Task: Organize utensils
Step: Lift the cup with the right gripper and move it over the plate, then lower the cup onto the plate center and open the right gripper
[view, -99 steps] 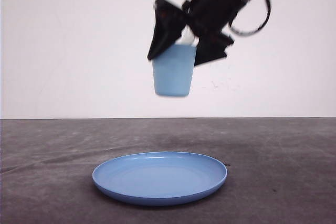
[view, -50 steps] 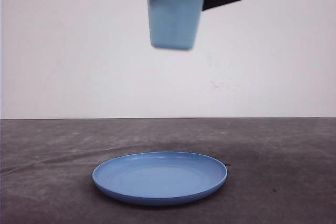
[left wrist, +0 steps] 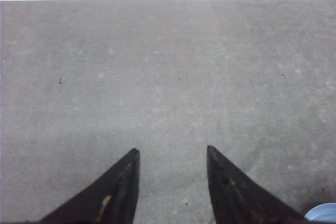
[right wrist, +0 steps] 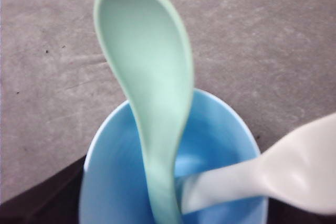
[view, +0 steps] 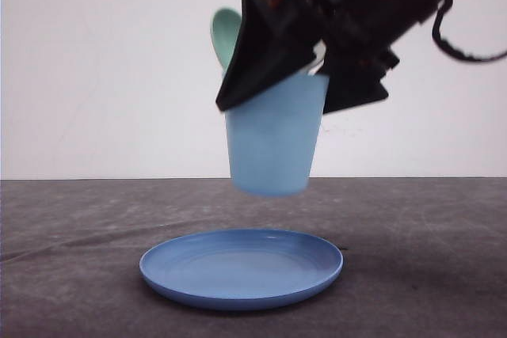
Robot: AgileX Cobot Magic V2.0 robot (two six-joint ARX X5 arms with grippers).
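A light blue cup (view: pixel 273 144) hangs in the air above the round blue plate (view: pixel 242 267), held between the black fingers of my right gripper (view: pixel 305 77). A mint-green spoon (right wrist: pixel 149 77) stands in the cup (right wrist: pixel 113 177), its oval bowl rising over the rim; its bowl (view: pixel 225 34) also peeks out at the cup's left in the front view. A white spoon (right wrist: pixel 273 174) leans in the cup beside it, its head out over the rim. My left gripper (left wrist: pixel 172 151) is open over bare grey table, nothing between its fingers.
The plate lies on the dark grey table (view: pixel 71 275) near the front middle. A sliver of the plate's blue rim (left wrist: pixel 323 212) shows beside my left gripper. A white wall (view: pixel 95 77) stands behind the table.
The cup rose toward the top of the front view, then came back down and closer. It now hangs lower and larger, just above the plate, with the spoon bowl showing.
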